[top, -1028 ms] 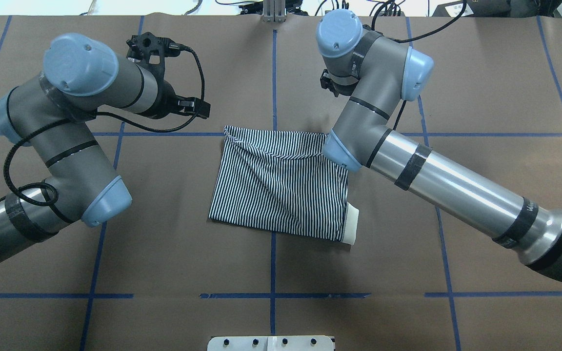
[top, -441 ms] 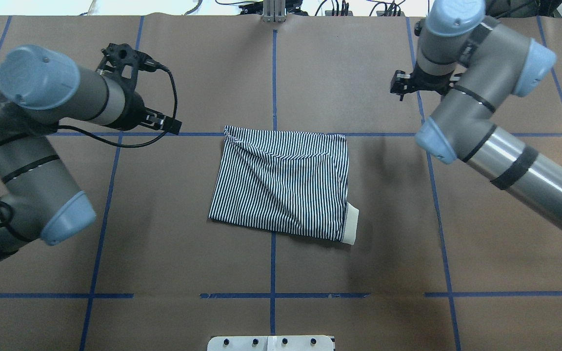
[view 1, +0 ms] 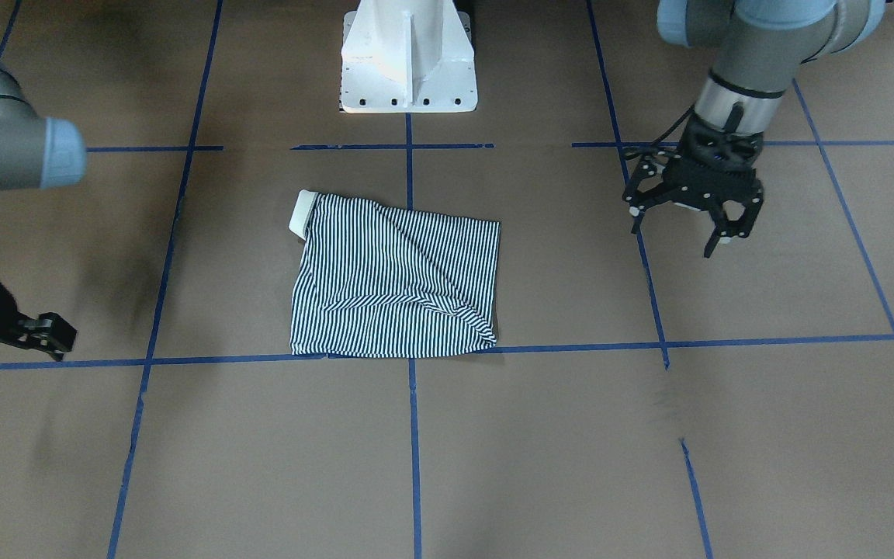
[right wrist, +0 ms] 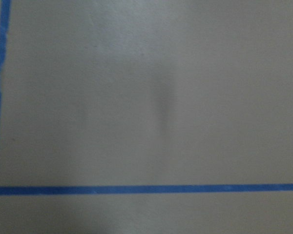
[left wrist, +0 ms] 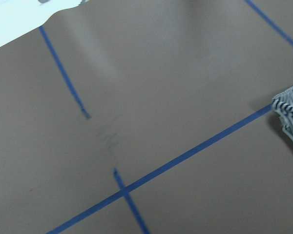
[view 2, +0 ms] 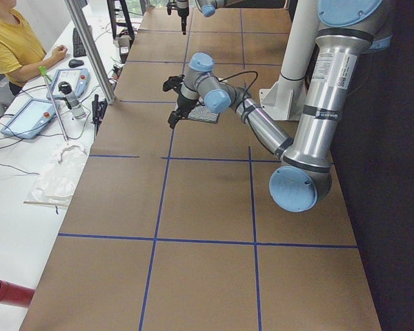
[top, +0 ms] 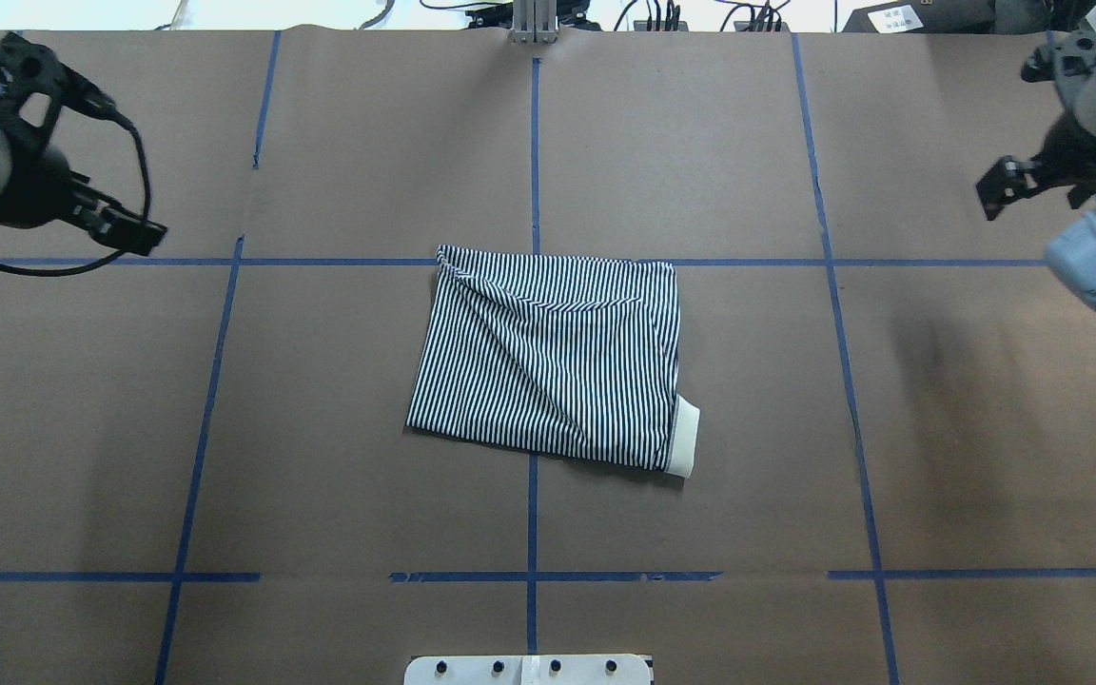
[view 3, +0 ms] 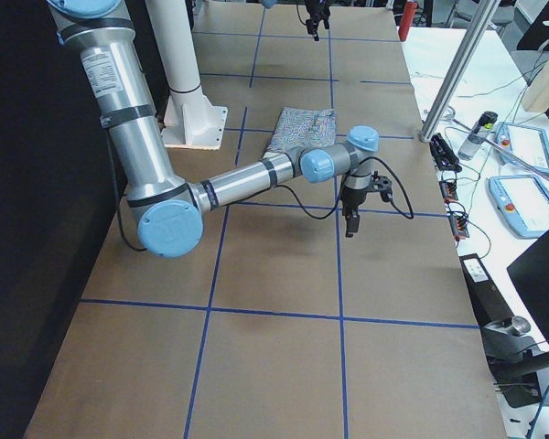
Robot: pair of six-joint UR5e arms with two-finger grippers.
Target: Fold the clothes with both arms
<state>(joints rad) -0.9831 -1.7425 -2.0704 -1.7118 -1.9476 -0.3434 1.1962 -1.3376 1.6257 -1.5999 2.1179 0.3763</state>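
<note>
Shirt (top: 548,357) lies folded on the table (top: 320,428), well apart from my grippers. My left gripper (view 1: 676,233) hangs wide, empty; my right gripper (top: 1009,185), cropped at the far right edge, is open and empty too.

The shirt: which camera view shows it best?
The overhead exterior view: the shirt lies whole and unblocked at the centre. The front-facing view also shows it whole. Both side views show it small, and in the left one the left arm partly covers it. The left wrist view catches one corner; the right wrist view shows none.
</note>
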